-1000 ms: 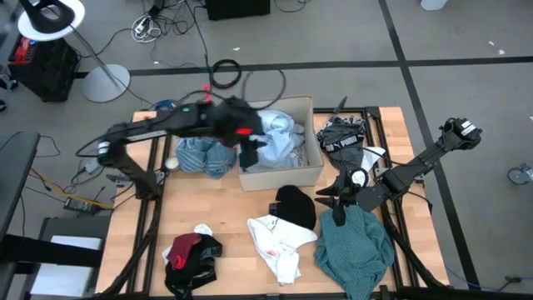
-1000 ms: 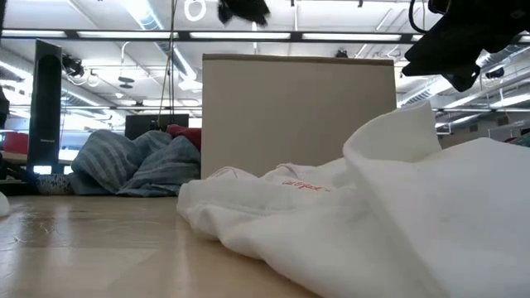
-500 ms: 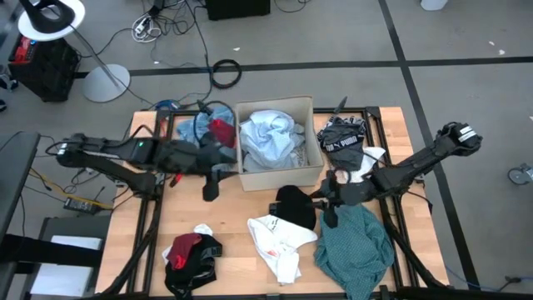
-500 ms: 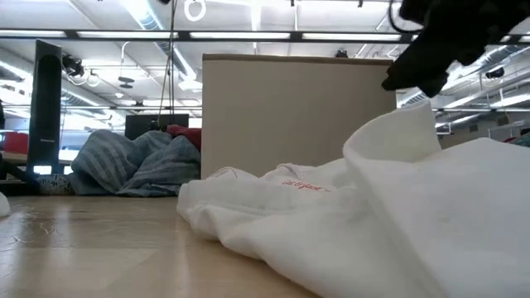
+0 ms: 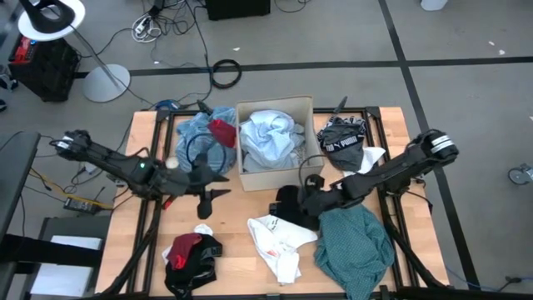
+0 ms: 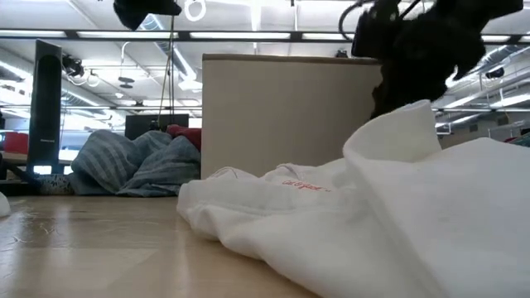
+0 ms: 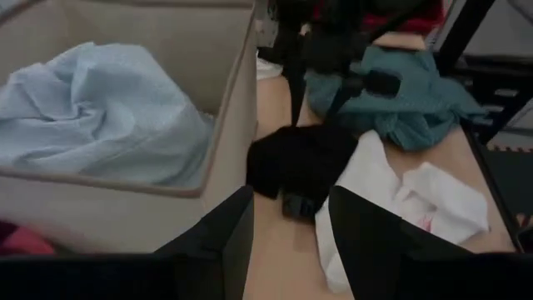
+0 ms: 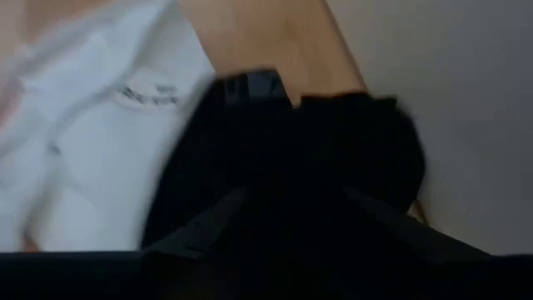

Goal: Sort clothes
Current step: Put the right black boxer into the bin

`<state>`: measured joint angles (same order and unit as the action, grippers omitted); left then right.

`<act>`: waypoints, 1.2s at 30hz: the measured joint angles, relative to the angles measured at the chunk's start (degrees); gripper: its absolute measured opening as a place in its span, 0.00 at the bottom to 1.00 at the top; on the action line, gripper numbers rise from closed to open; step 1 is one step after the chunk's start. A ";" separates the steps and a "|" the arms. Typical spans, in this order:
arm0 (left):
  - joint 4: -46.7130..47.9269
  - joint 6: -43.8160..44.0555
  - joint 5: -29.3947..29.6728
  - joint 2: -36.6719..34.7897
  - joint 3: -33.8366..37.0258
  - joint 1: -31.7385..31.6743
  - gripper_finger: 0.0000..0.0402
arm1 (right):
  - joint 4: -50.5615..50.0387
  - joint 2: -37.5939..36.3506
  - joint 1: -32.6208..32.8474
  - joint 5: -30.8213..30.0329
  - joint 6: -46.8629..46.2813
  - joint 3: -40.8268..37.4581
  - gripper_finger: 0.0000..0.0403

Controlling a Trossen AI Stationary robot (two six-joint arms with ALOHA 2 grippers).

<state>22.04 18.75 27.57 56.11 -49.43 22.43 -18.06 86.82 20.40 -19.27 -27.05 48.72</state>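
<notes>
cardboard box (image 5: pixel 310 171) | wooden table (image 5: pixel 241 250) | floor lamp (image 5: pixel 58 17)

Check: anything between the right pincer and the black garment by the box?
Nothing visible. The right pincer is right at the black garment, which fills its wrist view with only bare table, the white garment and the box's side alongside. The cardboard box stands just behind it. The left pincer is off to the box's other side.
</notes>
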 joint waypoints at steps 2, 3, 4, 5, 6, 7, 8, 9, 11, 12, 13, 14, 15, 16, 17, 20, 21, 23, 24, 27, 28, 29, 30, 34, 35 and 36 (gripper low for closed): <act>-1.67 1.22 1.25 -0.85 2.86 1.56 0.41 | -0.21 2.38 0.00 0.02 -0.36 -0.01 0.52; -3.04 1.46 1.72 -1.16 4.19 2.12 0.41 | -0.01 3.58 0.00 0.05 -0.73 -0.01 0.53; -4.49 2.16 2.13 -1.44 5.44 2.72 0.41 | 0.17 4.65 0.02 0.07 -1.53 -0.01 0.54; -5.00 2.76 2.74 -2.07 6.95 3.13 0.41 | 0.04 5.60 0.00 0.08 -2.49 -0.01 0.54; -5.26 3.14 3.03 -2.68 8.39 3.33 0.41 | -0.04 6.53 -0.04 0.07 -3.19 -0.01 0.53; -6.47 3.82 3.26 -3.07 9.73 3.50 0.41 | -0.04 7.36 -0.08 0.09 -3.77 0.00 0.50; -7.76 4.22 3.27 -3.61 11.05 3.60 0.41 | -0.16 7.90 -0.11 0.18 -4.30 0.00 0.46; -8.27 4.46 3.26 -4.37 12.37 3.61 0.41 | -0.38 8.05 -0.11 0.69 -4.42 -0.01 0.40; -9.17 4.69 3.26 -5.88 14.40 3.61 0.41 | -1.31 7.35 -0.11 1.78 -4.44 0.43 0.22; -9.87 4.65 3.28 -6.65 15.08 3.61 0.41 | -3.25 6.54 -0.09 2.37 -4.40 1.11 0.11; -10.30 4.40 3.29 -7.60 15.76 3.59 0.41 | -5.64 5.51 0.06 2.88 -4.37 2.24 0.06; -10.33 4.10 3.30 -8.58 16.23 3.59 0.41 | -8.30 4.43 0.18 2.83 -4.94 3.74 0.05; -10.35 3.75 3.31 -9.49 16.59 3.57 0.41 | -11.43 3.26 0.28 2.53 -5.86 5.35 0.05; -10.46 3.17 3.43 -10.33 16.88 3.57 0.41 | -15.29 2.03 0.56 2.05 -6.49 7.27 0.04; -10.30 2.52 3.89 -11.17 17.05 3.57 0.41 | -19.11 1.02 0.82 1.47 -6.83 9.31 0.03; -10.34 0.28 4.54 -14.12 17.85 3.53 0.41 | -28.03 -1.83 1.82 -1.36 -7.09 16.22 0.02; -10.44 -0.57 4.90 -15.05 18.09 3.48 0.41 | -30.62 -2.61 2.13 -2.53 -7.42 18.61 0.02; -10.38 -1.90 5.52 -17.02 19.23 3.44 0.41 | -35.51 -3.47 2.57 -4.41 -7.85 23.64 0.02; -10.40 -2.22 5.77 -17.97 19.83 3.26 0.41 | -37.98 -3.67 2.71 -5.20 -7.84 26.05 0.02; -10.50 -2.21 5.86 -20.70 21.77 2.45 0.41 | -44.23 -3.60 2.75 -7.76 -7.82 33.61 0.01; -10.59 -2.13 5.88 -21.62 22.58 2.19 0.41 | -45.92 -3.60 2.67 -8.54 -7.62 35.96 0.01; -11.10 -2.11 5.88 -22.42 23.34 1.88 0.41 | -47.15 -3.60 2.42 -9.06 -7.32 38.11 0.01; -11.57 -2.09 5.86 -23.23 24.25 1.60 0.41 | -47.59 -3.60 2.07 -9.47 -6.75 40.02 0.01; -12.25 -1.63 5.49 -26.12 27.03 0.72 0.41 | -48.63 -3.58 0.84 -12.01 -2.67 47.78 0.01; -12.50 -1.48 5.43 -26.64 27.71 0.59 0.41 | -48.30 -3.60 0.29 -12.99 -1.31 49.33 0.01; -12.73 -1.29 5.29 -27.14 28.44 0.42 0.41 | -47.80 -3.60 -0.37 -13.72 0.27 50.63 0.01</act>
<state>9.31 17.46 32.86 28.97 -20.98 22.85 -65.86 83.22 20.03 -32.99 -26.78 99.34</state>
